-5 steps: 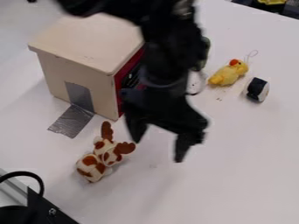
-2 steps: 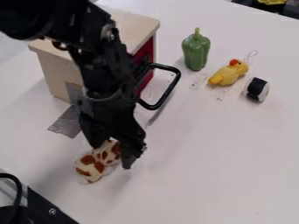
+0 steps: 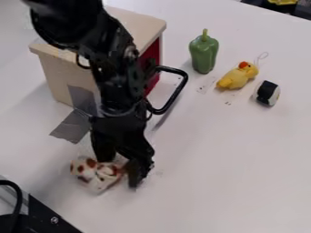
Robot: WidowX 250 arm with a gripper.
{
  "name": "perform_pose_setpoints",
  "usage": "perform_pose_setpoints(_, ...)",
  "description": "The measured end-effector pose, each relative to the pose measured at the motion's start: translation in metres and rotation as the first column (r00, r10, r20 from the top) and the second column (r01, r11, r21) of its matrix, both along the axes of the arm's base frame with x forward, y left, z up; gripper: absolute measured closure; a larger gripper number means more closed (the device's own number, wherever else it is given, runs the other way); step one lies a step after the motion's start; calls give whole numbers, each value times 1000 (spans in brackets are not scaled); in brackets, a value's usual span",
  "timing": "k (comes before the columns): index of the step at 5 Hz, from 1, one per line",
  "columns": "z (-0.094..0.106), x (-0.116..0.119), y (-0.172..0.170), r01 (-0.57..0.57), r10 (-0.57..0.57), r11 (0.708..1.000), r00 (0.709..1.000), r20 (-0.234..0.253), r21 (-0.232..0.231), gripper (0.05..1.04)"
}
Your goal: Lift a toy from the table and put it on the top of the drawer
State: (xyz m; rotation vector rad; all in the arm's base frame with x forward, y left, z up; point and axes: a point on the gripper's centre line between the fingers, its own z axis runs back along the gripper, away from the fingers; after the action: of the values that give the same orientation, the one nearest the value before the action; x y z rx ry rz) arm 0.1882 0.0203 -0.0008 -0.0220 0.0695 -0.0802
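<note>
Nearer than the claw, a black metal piece juts over the bench. The spotted toy lies on the bench right at the claw, whose fingers stand apart with part of the toy between them; I can't tell whether they grip it. Beyond the claw come silver tape, the drawer box with its black handle, a black-and-white roll, a yellow duck and a green pepper.

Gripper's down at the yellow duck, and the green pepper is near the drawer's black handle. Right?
Not quite: the camera view shows the gripper down at the brown-spotted white plush, not the yellow duck. The green pepper is near the drawer's black handle.
</note>
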Motion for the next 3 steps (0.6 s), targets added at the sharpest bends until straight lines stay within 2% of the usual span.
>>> perform_pose_setpoints(1,-3,5,2,-11,12,1000,999,-41,11,130)
perform_pose_setpoints(3,-5,4,-1,-24,24,1000,998,-56,2,692)
